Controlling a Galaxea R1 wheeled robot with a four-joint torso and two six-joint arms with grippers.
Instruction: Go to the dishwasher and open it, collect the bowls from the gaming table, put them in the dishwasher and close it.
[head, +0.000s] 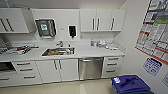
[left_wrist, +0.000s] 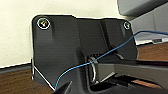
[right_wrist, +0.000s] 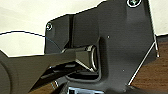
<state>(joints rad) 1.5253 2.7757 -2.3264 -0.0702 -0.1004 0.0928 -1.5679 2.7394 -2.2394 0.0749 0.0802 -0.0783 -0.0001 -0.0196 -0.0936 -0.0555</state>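
Judging either end effector is not possible: both wrist views show the robot's dark plate and jointed bar against a pale wall and brown wood-look floor, so I cannot tell whether either one is apart or together. A thin blue cable (left_wrist: 105, 53) runs across the plate in the left wrist view.

Farther out, the head view faces a white kitchenette. The dishwasher (head: 90, 68) sits under the worktop (head: 82, 52), right of centre, its brushed steel door closed, bar handle across its top edge. White cabinet doors (head: 57, 70) stand to its left, a stack of drawers (head: 111, 66) to its right. A steel sink (head: 58, 51) is set into the worktop left of the dishwasher, with things inside. Near right, a bin with a blue lid (head: 129, 83) stands against a wall bearing posters (head: 155, 30).
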